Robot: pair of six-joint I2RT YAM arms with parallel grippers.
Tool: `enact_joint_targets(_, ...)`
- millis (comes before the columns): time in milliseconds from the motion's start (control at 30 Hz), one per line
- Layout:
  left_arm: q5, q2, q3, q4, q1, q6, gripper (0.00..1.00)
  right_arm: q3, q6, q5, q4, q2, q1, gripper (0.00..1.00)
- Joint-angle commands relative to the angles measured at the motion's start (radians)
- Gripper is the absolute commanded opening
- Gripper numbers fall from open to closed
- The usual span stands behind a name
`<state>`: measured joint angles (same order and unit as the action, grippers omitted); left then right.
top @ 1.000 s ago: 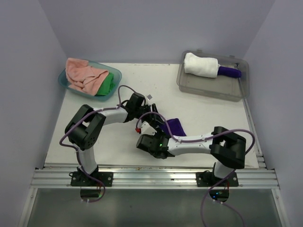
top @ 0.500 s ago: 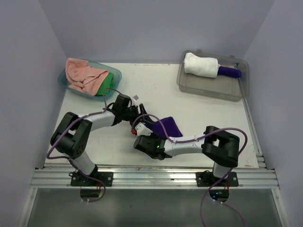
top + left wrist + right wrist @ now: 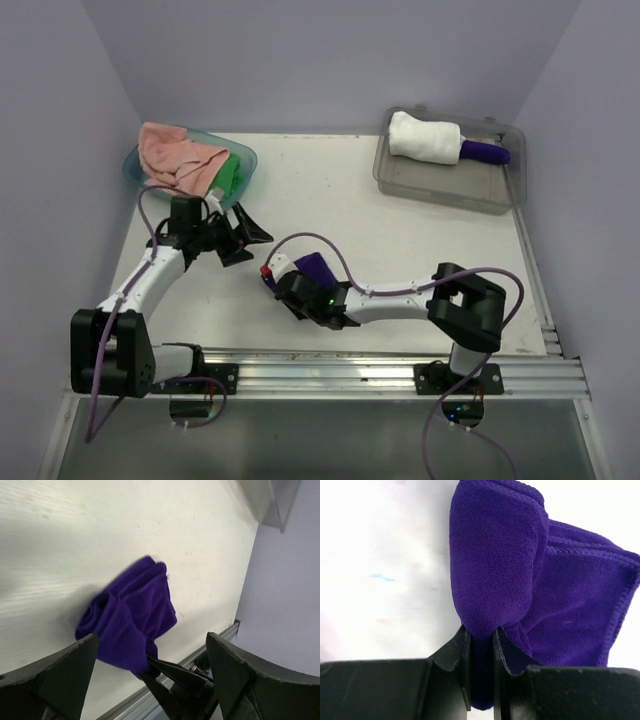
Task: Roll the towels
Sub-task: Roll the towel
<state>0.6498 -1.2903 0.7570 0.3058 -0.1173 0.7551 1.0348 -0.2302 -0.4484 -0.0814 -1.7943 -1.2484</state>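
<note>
Right hand (image 3: 481,636) is pinched almost closed on the near end of the purple towel (image 3: 500,565), half-rolled front-centre on the bench (image 3: 400,240), roll running away from it. Left hand (image 3: 250,247) gapes wide, empty, well left.

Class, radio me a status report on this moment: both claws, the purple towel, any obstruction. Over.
Right claw shut on purple towel, bunched on table. Left claw open, apart from it. No obstruction seen.

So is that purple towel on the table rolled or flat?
Partly rolled: the purple towel has a thick roll and loose flap, pinched in the right gripper.
</note>
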Motion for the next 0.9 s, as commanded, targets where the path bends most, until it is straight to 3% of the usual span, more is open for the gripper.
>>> enact_joint_targets(0, 0.031, 0.062, 0.025, 0.139, 0.123, -0.114, 0.91, -0.048, -0.128, 0.314, 0.13, 0.079, 0.049, 0.0)
enact_joint_targets(67, -0.016, 0.082, 0.048, 0.197, 0.149, -0.131, 0.91, -0.108, -0.213, 0.447, 0.192, 0.137, 0.119, 0.0)
enact_joint_targets(267, -0.053, 0.17, -0.073, 0.164, 0.128, -0.08, 0.88, -0.242, -0.443, 0.778, 0.328, 0.185, 0.293, 0.0)
enact_joint_targets(367, -0.082, 0.201, -0.148, 0.109, 0.001, -0.011, 0.88, -0.314, -0.537, 0.873, 0.445, 0.159, 0.342, 0.0)
enact_joint_targets(500, -0.095, 0.191, -0.231, -0.017, -0.112, 0.097, 0.88, -0.409, -0.665, 0.951, 0.633, 0.112, 0.403, 0.0)
enact_joint_targets(733, -0.067, 0.093, -0.268, -0.152, -0.159, 0.141, 0.87, -0.513, -0.856, 1.07, 0.98, -0.028, 0.471, 0.0)
enact_joint_targets(867, -0.058, 0.028, -0.268, -0.201, -0.183, 0.154, 0.87, -0.513, -0.854, 1.068, 0.991, -0.059, 0.469, 0.0)
